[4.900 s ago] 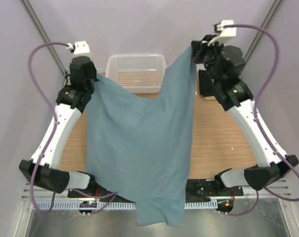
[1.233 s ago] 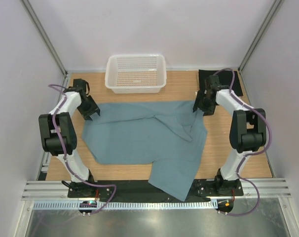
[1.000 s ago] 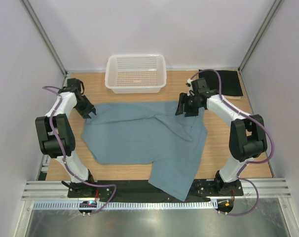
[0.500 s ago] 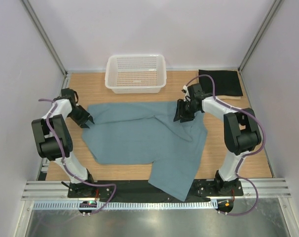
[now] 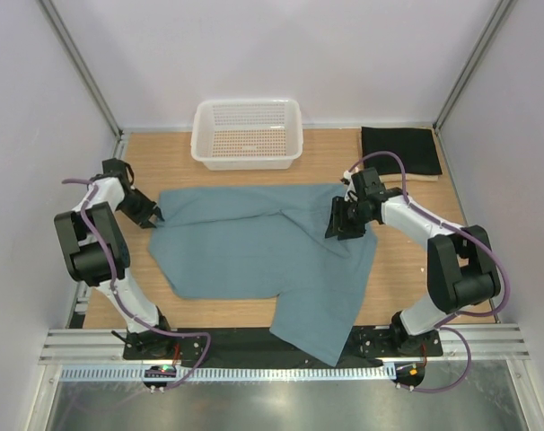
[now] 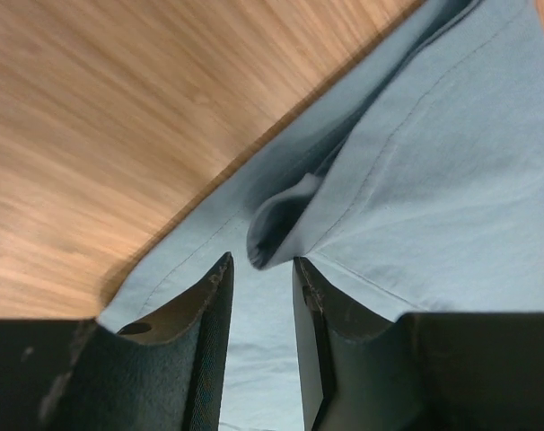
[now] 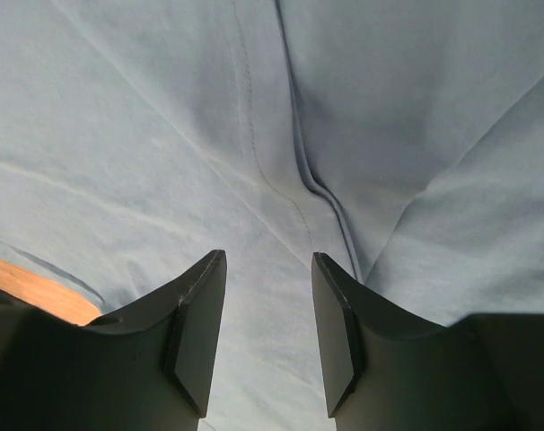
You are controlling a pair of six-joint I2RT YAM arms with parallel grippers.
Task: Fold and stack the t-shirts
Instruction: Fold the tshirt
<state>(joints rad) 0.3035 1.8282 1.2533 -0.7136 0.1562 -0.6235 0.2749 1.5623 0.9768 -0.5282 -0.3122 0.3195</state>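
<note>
Poised with left gripper (image 6: pixel 261 269) at edge of teal shirt (image 5: pixel 245 247), fingers narrowly apart, empty. Over its right side with right gripper (image 7: pixel 267 265), fingers wider, empty.

The dusty teal-blue t-shirt (image 5: pixel 254 247) is lying spread out and mostly flat across the middle of the table, its long far edge running left to right. Creases and a folded-over flap are crossing its right part. Its near right portion is reaching down past the table's near edge. The black t-shirt (image 5: pixel 398 150) is sitting folded into a neat rectangle at the far right corner, apart from the teal one.
</note>
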